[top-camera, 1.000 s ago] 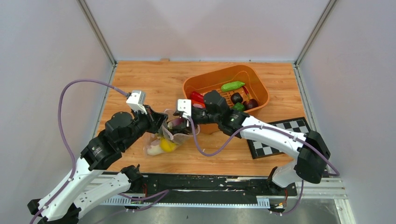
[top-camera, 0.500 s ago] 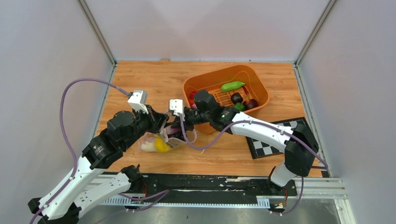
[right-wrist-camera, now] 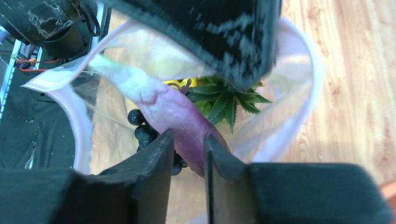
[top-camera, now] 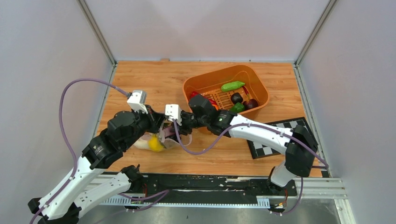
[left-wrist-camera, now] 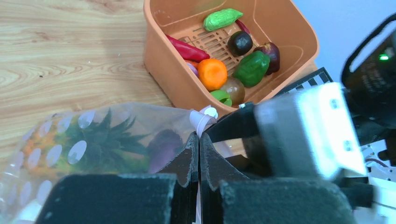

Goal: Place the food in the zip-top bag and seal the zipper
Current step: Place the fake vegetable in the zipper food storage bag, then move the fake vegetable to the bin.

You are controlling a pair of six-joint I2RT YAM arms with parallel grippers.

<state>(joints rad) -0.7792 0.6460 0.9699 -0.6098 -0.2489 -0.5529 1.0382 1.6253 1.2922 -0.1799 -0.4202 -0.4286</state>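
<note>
Fingers of the left gripper [left-wrist-camera: 199,138] are pressing flat together, pinching the mouth edge of the zip-top bag [left-wrist-camera: 93,135]. The bag is spreading to the left of those fingers, clear with pale dots, and a pineapple [left-wrist-camera: 100,140] is showing through its side. Facing it, the right gripper [right-wrist-camera: 188,140] is reaching into the open mouth. Its fingers are standing a narrow gap apart, and a purple eggplant [right-wrist-camera: 173,109] is lying across just beyond their tips; whether they are nipping it cannot be told. Deeper inside, dark grapes [right-wrist-camera: 140,126] and the pineapple's green leaves are showing, and the pinkish zipper [right-wrist-camera: 316,84] is curving wide open around them. Seen from above, the two grippers are meeting over the near left part of the wooden table [left-wrist-camera: 70,46], with a yellow lemon [top-camera: 155,144] bulging in the bag just below them. Behind and to the right, an orange tub [left-wrist-camera: 159,56] is holding more food, including an orange [left-wrist-camera: 212,73] and a green pepper [left-wrist-camera: 252,67]. A checkerboard [top-camera: 266,147] is lying flat under the right arm
</note>
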